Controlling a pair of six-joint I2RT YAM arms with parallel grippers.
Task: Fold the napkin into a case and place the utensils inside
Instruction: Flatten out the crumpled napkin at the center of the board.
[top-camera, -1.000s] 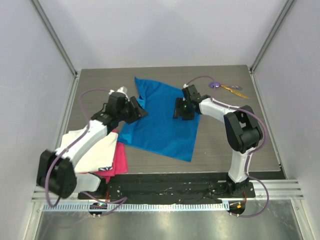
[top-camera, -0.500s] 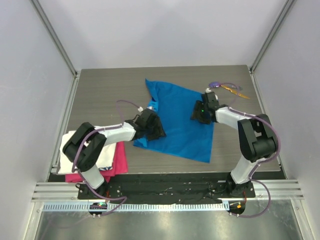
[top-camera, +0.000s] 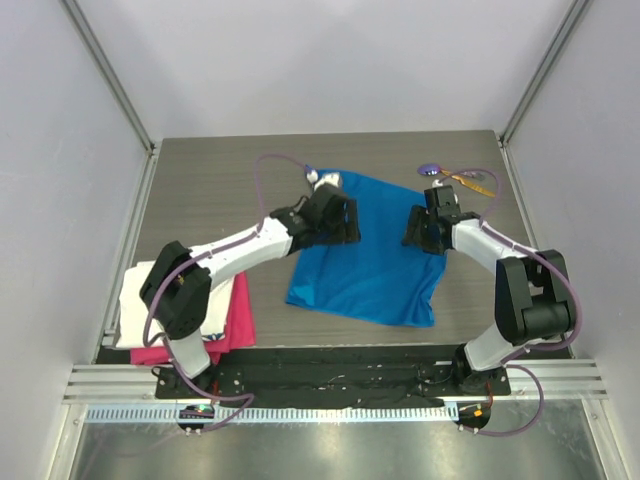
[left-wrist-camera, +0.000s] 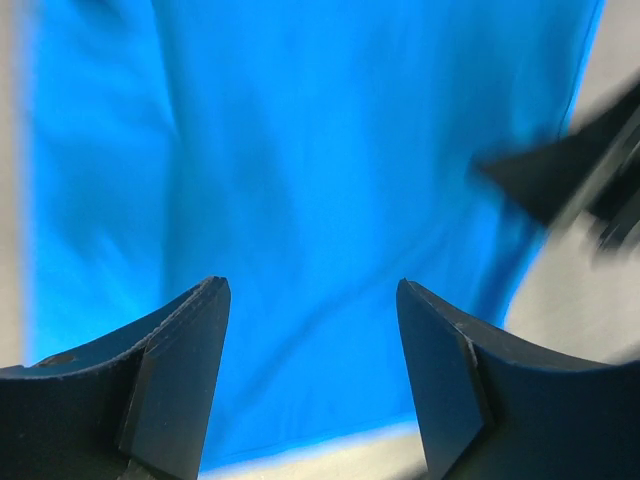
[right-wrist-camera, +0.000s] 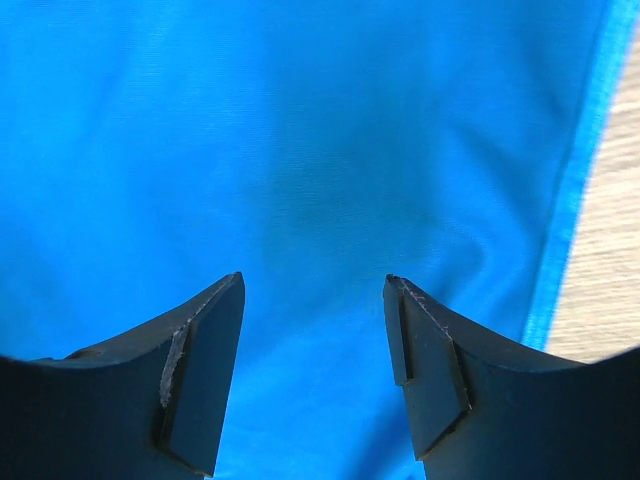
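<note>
— What is seen first?

— A table (top-camera: 200, 190) of dark grey, wood-grained board is seen, closed in by pale walls. Near its middle, a little toward the right edge, the napkin (top-camera: 365, 270) is spread out with its left edge folded over. No case has been folded.

— How is the cloth described?

— It is thin, bright blue and smooth, with a faint sheen. Its outline is roughly four-sided, and one side is turned toward the near edge. A narrow stitched hem is shown along one edge in the right wrist view, with pale board beside it. Soft, shallow ripples are seen across the weave.

— And at the near-left corner?

— A white cloth (top-camera: 130, 322) is laid in a loose heap over a pink cloth (top-camera: 238, 315), and both are partly hidden by the left arm.

— How are the claws held?

— The left gripper (top-camera: 345, 222) is set over the napkin's far-left part, its dark, wedge-shaped fingers (left-wrist-camera: 180, 380) spread apart, with only blue fabric seen in the gap. That view is blurred. The right gripper (top-camera: 415, 228) is placed over the napkin's far-right edge and is likewise parted, with nothing grasped. Contact with the cloth cannot be judged.

— Where are the utensils?

— The utensils (top-camera: 431, 169) are left on bare board near the far-right corner, off the napkin: a round purple head is seen beside a slim orange-yellow piece.
</note>
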